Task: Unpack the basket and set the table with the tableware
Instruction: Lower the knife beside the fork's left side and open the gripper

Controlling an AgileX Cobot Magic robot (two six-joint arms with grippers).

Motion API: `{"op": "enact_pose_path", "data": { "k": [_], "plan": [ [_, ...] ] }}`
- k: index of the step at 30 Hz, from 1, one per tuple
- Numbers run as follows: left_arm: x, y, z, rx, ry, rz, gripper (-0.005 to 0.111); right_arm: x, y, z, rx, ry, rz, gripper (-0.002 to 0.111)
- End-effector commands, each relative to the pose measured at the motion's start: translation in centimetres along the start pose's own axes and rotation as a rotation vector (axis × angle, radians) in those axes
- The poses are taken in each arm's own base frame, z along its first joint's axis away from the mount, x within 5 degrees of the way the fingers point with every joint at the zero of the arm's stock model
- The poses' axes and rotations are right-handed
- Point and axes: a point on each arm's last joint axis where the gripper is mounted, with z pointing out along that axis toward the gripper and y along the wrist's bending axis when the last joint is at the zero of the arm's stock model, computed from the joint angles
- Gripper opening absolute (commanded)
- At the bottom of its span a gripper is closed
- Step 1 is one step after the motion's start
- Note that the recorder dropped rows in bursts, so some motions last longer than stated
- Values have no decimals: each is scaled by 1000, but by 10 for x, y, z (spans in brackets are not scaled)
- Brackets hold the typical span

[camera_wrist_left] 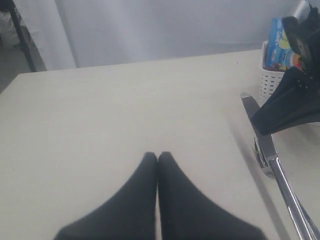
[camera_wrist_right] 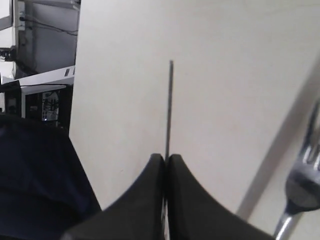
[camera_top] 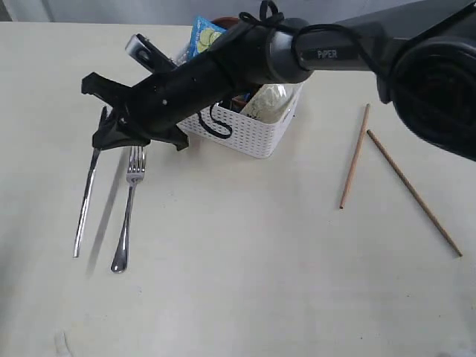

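While right gripper [camera_wrist_right: 165,158] clamps knife [camera_wrist_right: 170,105], left gripper [camera_wrist_left: 157,155] closed, empty, over cream table [camera_wrist_left: 100,115]; grey curtain [camera_wrist_left: 175,30] behind.

- Soft, bright light is washing evenly over the table [camera_top: 245,297].
- The knife [camera_top: 85,204] is casting a faint, smeary shadow just beside the fork [camera_top: 126,223].
- Up close, the fork's blurring out.

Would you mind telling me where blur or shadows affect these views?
Exterior view: sharp, the knife casts a soft shadow beside itself on the table. Left wrist view: the shut left tool is blurred up close. Right wrist view: the fork is out of focus.
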Motion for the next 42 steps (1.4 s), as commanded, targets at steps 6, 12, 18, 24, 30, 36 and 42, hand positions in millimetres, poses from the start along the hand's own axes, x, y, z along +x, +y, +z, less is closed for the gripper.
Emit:
{"op": "enact_pose_path", "data": {
  "k": [6,12,18,24,30,36,42],
  "plan": [
    [1,0,0,4,-1,1,0,5,-2,0,13,-9,-45,-1],
    [1,0,0,4,-1,1,0,7,-14,8,25,15,-23,-1],
    [1,0,0,4,-1,1,0,14,-24,22,5,44,26,-1],
    [1,0,0,4,-1,1,0,13,-24,25,26,12,23,-1],
    [1,0,0,4,-1,1,0,10,-26,25,48,-25,24,-1],
    [1,0,0,4,-1,1,0,9,-26,25,51,-30,24,0],
    [1,0,0,4,-1,1,0,9,-26,25,51,-30,24,31]
  ]
}}
